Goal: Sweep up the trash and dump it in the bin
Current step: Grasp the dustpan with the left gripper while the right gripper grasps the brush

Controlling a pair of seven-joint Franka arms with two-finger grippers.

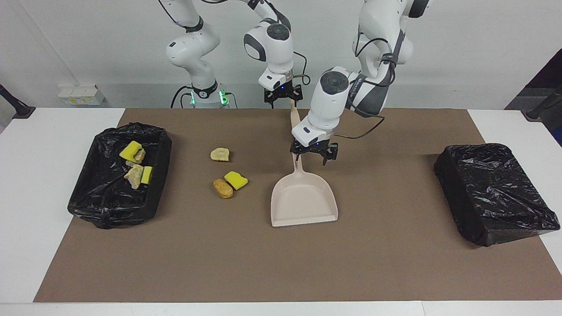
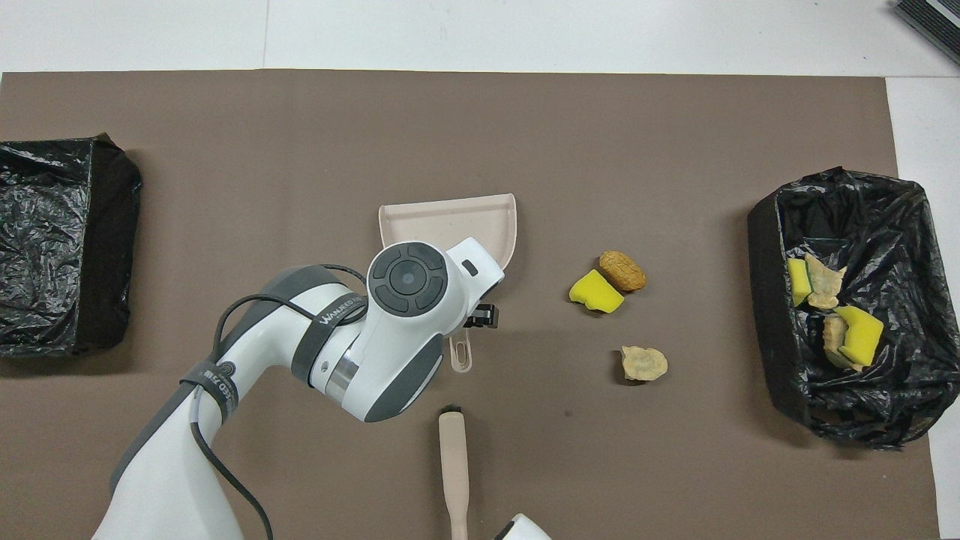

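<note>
— Brown mat (image 1: 263, 263) fills the front of the facing view. What sits on it?

— Two bins lined with black bags. One bin (image 1: 494, 193) stands at the left arm's end; I cannot see inside it. At the right arm's end the other bin (image 1: 114, 175) holds four scraps: yellow sponge pieces (image 1: 130, 150) and pale rock-like chunks (image 1: 134, 175).

— And between them?

— A beige dustpan (image 1: 304, 197) lies flat mid-table, its long axis running toward and away from the robots, its open mouth pointing away from them and its handle toward them.

— Who has it?

— The left gripper (image 1: 314, 151) is down at the handle, fingers either side of it; they are open, not clamped on it.

— The other arm?

— The right gripper (image 1: 283, 95) hangs over the mat's edge nearest the robots, open by a beige brush handle (image 2: 453, 465) that points away from the robots.

— Loose trash?

— Three pieces between the dustpan and the filled bin: a yellow sponge piece (image 1: 236, 180) touching a brown bread-like lump (image 1: 223, 188), and a pale chunk (image 1: 220, 154) nearer the robots, apart. Only bare mat lies between them and the pan.
</note>
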